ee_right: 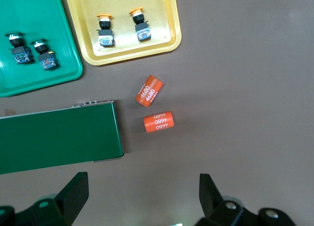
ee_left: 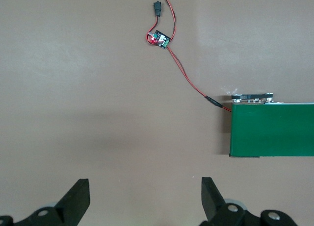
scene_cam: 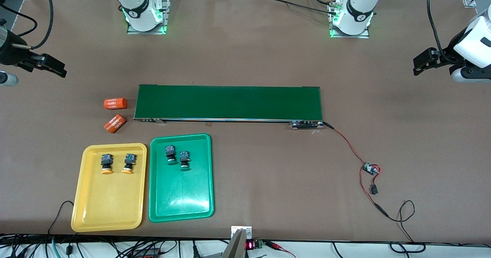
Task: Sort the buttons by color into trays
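Two orange-capped buttons [scene_cam: 106,163] [scene_cam: 129,163] are seen lying in the yellow tray [scene_cam: 109,212], two green-capped buttons [scene_cam: 170,153] [scene_cam: 185,160] in the green tray [scene_cam: 180,206]; long axes apparently run toward the front camera, caps nearest it; left gripper [ee_left: 145,196] and right gripper [ee_right: 143,194] are held spread and empty over bare table, the left still, the right moving.
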`<action>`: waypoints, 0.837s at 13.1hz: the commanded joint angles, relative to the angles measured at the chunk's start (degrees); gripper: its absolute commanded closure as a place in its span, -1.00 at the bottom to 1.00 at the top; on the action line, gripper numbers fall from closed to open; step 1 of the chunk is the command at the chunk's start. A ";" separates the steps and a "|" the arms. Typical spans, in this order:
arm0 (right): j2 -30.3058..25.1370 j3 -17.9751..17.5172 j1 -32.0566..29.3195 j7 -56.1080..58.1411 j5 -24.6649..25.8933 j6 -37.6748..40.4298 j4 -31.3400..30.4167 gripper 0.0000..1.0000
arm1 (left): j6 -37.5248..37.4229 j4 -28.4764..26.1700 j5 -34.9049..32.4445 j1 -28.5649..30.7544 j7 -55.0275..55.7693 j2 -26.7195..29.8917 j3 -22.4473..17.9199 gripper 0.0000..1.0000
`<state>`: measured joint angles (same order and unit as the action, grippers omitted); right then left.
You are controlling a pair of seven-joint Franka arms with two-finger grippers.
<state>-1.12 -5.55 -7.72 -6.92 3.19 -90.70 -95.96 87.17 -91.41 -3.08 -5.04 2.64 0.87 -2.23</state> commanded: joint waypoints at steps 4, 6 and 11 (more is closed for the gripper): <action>1.74 10.30 5.79 7.79 -4.60 3.34 4.03 -1.00 | -0.86 0.35 -0.61 -0.06 -1.41 0.45 0.04 -1.00; 1.74 9.95 7.62 7.36 -3.72 3.51 4.46 -1.00 | -0.86 0.35 -0.61 -0.06 -1.41 0.45 0.04 -1.00; 1.83 9.95 8.16 7.62 -3.54 6.68 4.82 -1.00 | -0.86 0.35 -0.61 -0.06 -1.50 0.45 0.04 -1.00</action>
<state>-0.13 3.84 -0.05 0.31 -0.39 -86.30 -93.31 87.17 -91.41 -3.08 -5.04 2.64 0.87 -2.23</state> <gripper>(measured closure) 0.000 0.000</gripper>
